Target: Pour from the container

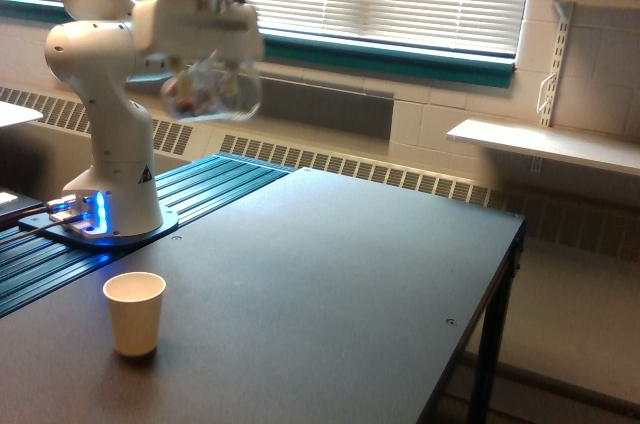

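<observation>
Exterior view: blurred clear container, reddish-white pieces inside.

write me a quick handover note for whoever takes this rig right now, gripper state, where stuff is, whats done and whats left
Gripper: shut on the container, a clear rounded vessel with small reddish-white pieces inside, held in the air well above the table. The picture is motion-blurred there, so the fingers are not sharp.
Paper cup: upright on the table near the exterior view's left, in front of the robot base. It is lower than the container and not directly under it.
Done: the container is gripped and up.
Left: bring it over the cup, tilt and pour. No pieces show falling; I cannot tell what the cup holds.
</observation>
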`<control>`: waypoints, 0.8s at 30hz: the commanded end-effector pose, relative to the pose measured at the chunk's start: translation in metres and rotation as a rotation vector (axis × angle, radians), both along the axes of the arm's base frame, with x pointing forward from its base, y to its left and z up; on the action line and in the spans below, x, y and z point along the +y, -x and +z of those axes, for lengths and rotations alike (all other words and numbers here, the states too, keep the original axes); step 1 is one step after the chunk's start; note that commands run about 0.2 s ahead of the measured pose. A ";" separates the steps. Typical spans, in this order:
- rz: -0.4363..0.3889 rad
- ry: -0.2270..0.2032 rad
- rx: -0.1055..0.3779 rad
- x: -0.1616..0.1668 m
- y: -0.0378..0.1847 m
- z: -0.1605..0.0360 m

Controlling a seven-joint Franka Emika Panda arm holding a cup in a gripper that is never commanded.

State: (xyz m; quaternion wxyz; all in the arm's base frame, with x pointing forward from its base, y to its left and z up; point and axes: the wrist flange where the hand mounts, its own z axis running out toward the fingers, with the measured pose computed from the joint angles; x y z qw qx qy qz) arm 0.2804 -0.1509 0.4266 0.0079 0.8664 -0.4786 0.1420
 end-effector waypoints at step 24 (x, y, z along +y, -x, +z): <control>-0.076 -0.125 0.339 -0.063 0.085 -0.096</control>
